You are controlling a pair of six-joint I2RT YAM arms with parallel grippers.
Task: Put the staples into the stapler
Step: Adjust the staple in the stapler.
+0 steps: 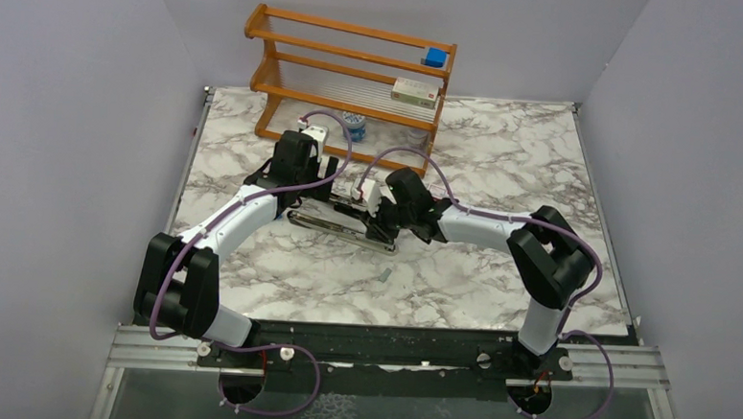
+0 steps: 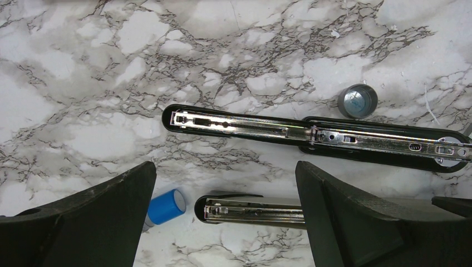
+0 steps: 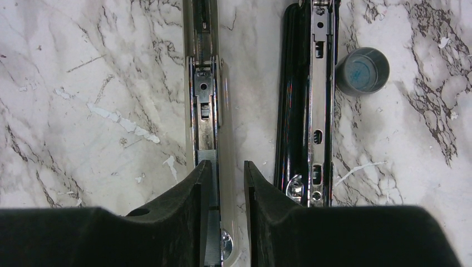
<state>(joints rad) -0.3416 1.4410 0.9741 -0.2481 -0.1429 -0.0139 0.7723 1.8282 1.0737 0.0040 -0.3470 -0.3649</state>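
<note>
**Stapler laid open, strip at the channel**

Your left gripper [image 2: 225, 169] hangs over the stapler [image 2: 311, 133] with its fingers spread wide and nothing in them, probably kept free to steady it. The stapler lies opened flat mid-table, metal side up, so the channel [image 3: 207, 105] can take a strip from above. The staples [image 3: 206, 157] sit at the channel's near end, lined up along it. Your right gripper [image 3: 227, 167] straddles them with its fingers close together; you cannot tell whether they pinch the strip or only guide it.
</note>
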